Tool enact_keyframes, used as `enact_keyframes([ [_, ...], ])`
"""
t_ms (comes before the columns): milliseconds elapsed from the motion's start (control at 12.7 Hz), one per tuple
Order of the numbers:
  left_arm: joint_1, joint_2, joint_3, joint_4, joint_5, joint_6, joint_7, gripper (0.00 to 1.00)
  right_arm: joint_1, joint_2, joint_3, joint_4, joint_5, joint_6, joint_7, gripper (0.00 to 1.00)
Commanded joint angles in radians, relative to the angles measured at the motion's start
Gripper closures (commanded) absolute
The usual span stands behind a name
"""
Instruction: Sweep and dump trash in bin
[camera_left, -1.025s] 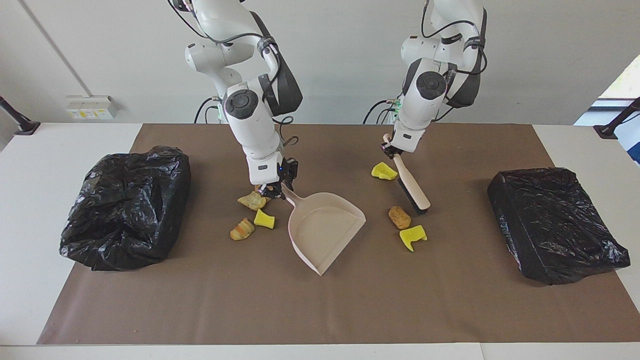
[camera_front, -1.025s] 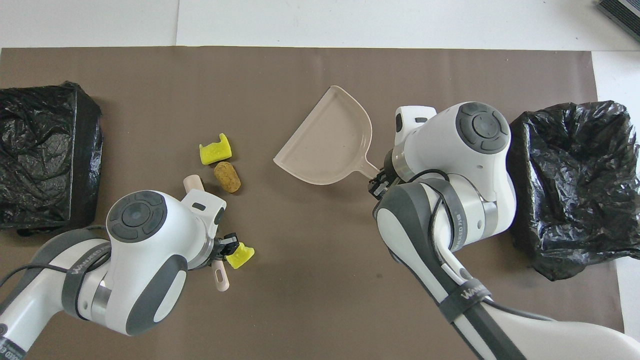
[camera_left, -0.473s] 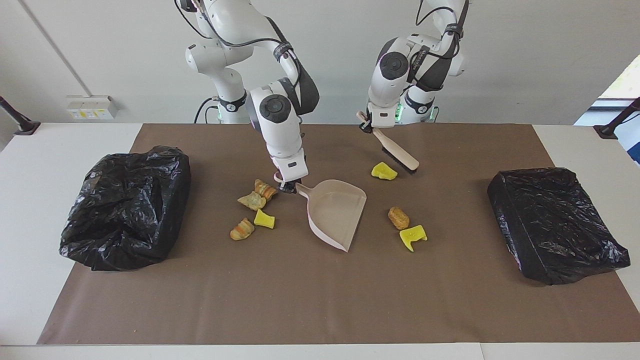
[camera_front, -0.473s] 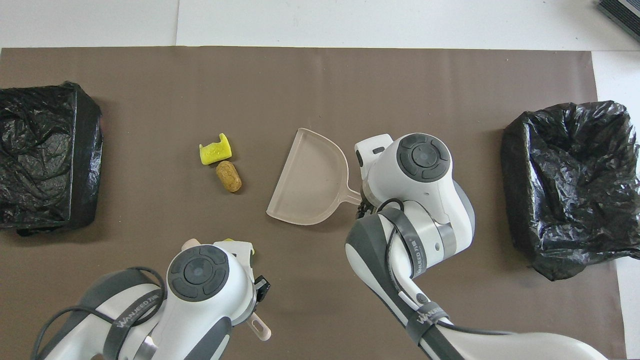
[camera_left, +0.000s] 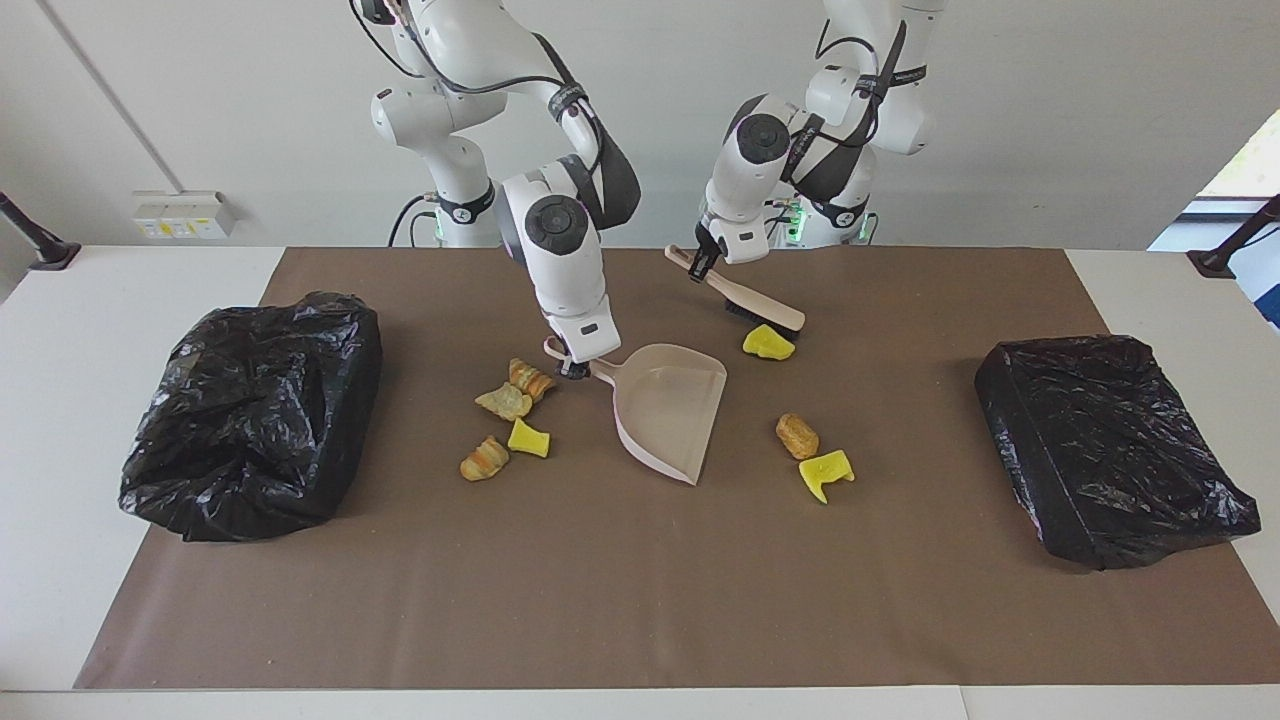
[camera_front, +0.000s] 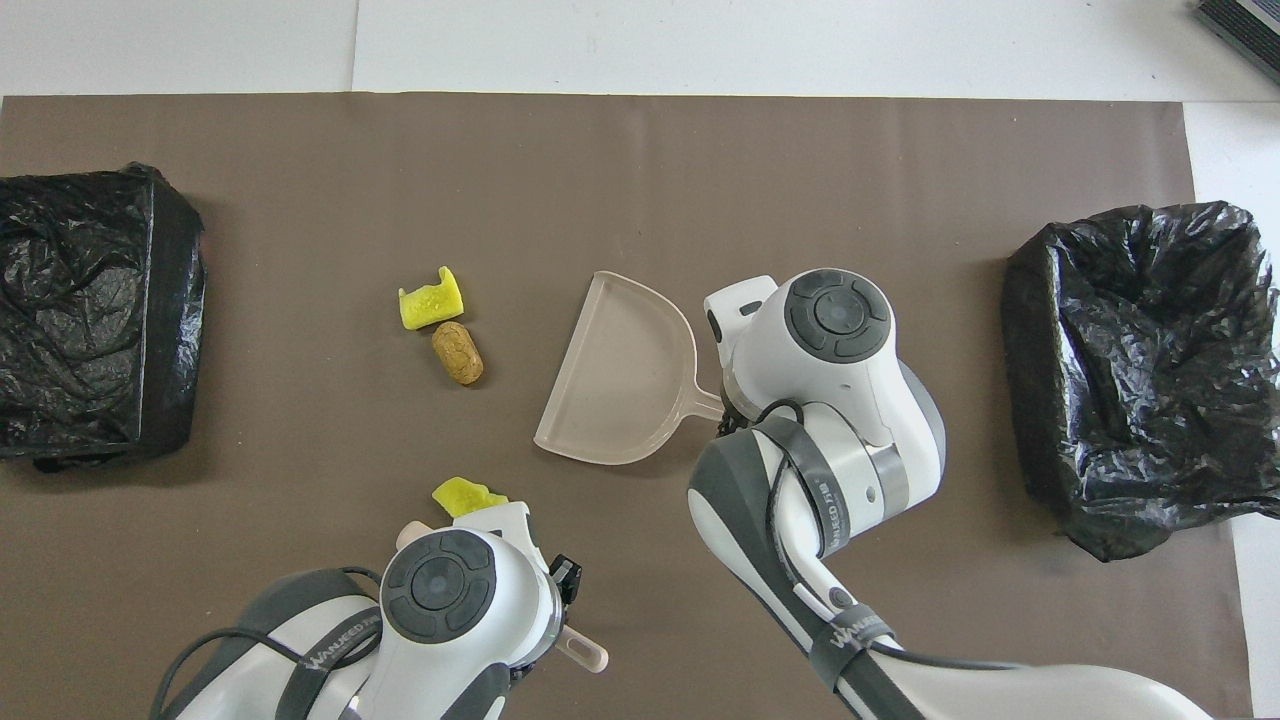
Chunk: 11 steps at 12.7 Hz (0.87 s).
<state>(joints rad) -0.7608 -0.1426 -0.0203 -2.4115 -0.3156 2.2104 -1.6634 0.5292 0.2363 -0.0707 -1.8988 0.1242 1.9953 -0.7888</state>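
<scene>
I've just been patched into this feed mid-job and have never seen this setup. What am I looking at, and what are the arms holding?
Two white robot arms work at a table with a brown mat. One camera faces the robots; the other looks down from above them.

The right gripper holds the handle of a pale pink dustpan resting on the mat. The left gripper holds a beige hand brush, raised beside a yellow wedge.

Seven trash bits lie loose: four by the dustpan's handle, two by its open edge, plus that wedge. A black-bagged bin stands at each end.
</scene>
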Motion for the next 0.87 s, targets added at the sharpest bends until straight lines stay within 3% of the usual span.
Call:
enact_keyframes([
  [0,0.039,0.041,0.019,0.025,-0.023,0.064,-0.016,1.0,-0.008,-0.014,0.012,0.0,0.006,-0.038,-0.035,1.0],
  [473,0.213,0.118,0.016,0.1,-0.019,0.115,0.25,1.0,-0.008,-0.018,0.012,-0.009,0.031,-0.05,-0.009,1.0],
  [788,0.264,0.123,0.017,0.1,-0.019,0.097,0.739,1.0,-0.008,-0.02,0.012,-0.01,0.032,-0.055,0.02,1.0],
])
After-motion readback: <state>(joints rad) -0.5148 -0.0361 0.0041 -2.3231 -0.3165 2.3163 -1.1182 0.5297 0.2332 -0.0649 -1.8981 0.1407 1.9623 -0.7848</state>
